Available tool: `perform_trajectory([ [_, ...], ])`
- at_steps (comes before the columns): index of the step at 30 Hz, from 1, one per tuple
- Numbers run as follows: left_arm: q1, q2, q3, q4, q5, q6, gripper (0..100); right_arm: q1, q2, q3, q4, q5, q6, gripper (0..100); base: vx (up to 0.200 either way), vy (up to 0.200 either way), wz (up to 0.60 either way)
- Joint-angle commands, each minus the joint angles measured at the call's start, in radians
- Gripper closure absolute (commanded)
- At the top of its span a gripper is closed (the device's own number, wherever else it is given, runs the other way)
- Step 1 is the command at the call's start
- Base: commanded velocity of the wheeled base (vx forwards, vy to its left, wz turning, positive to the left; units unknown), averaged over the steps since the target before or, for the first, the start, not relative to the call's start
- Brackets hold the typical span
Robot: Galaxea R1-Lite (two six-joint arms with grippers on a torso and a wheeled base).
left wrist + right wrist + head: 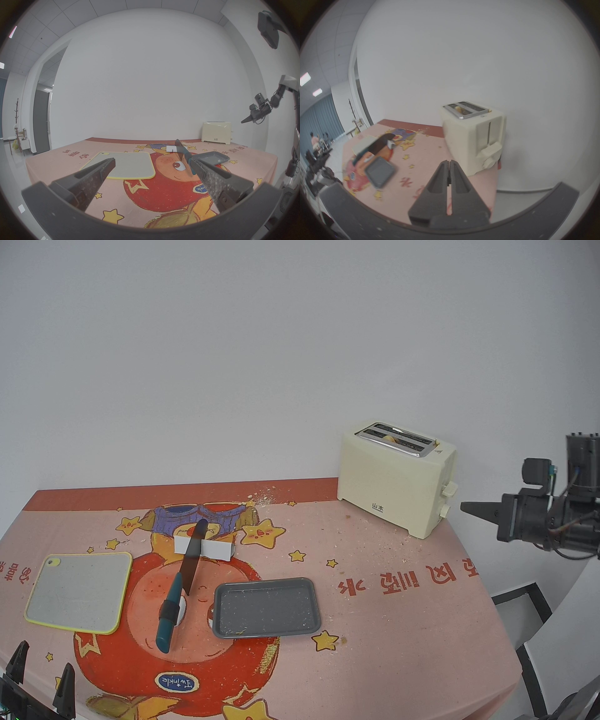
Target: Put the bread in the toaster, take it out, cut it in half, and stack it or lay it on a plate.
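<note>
A cream toaster (397, 482) stands at the table's far right corner, with bread (390, 439) sunk in one of its top slots. The toaster (472, 135) and the bread (458, 109) also show in the right wrist view. My right gripper (465, 507) hangs shut in the air off the table's right edge, level with the toaster's lever side and a short gap from it; its fingers (449, 165) are pressed together with nothing held. My left gripper (153, 165) is open and empty over the near left corner. A grey plate (267, 607) lies mid-table.
A teal-handled knife (181, 587) rests tilted on a white stand (206, 546) left of the plate. A grey cutting board (80, 592) with a yellow rim lies at the left. Crumbs are scattered near the toaster. The table's right edge drops off just beyond the toaster.
</note>
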Motion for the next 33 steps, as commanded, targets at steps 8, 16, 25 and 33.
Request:
perform_trajectory([
  [8,-0.001,-0.01,0.018,0.0,0.0,-0.001,0,0.118,-0.396,0.2,0.167,0.083,0.103,100,0.0,0.0,0.0],
  [16,-0.001,-0.01,0.018,0.0,0.0,0.001,0,0.051,-0.447,0.192,0.18,0.086,0.011,100,0.0,0.0,0.0],
  [25,-0.001,-0.01,0.018,0.0,0.0,0.001,0,0.043,-0.445,0.24,0.171,0.035,-0.14,100,0.0,0.0,0.0],
  [33,-0.001,-0.01,0.018,0.0,0.0,0.001,0,0.045,-0.442,0.235,0.17,0.02,-0.152,100,0.0,0.0,0.0],
])
